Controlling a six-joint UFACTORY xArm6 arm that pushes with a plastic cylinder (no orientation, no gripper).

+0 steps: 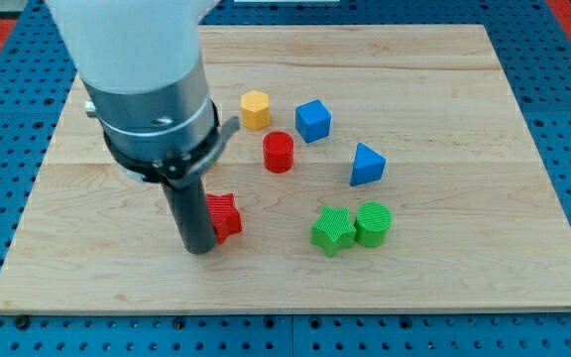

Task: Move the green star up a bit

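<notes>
Green star [332, 230] sits near the front, right of middle, touching the green round block [373, 223] on its right. Needs a small push toward the far side.

My tip [201, 248] rests at the near left, right beside the red star [224, 216], maybe touching it. No jaws here, just a plain rod, so nothing to spread or pinch.

To do it well: go around the near side of the red star, not through it. Stop just in front of the green star, at its near edge. Line up with its middle, then push away slowly. Off to one side and the star may spin or bump the green round block. Stop soon; only a little move is asked.

Blocks look ridged, with fine lines, like hard plastic. Points on a star can catch and turn.

Further back: a blue wedge [367, 165], a red round block [279, 152], a blue cube [313, 120] and a yellow block [255, 109] with flat sides. All well clear of the path.

Surface [444, 79] is pale wood, smooth, with long grain.
</notes>
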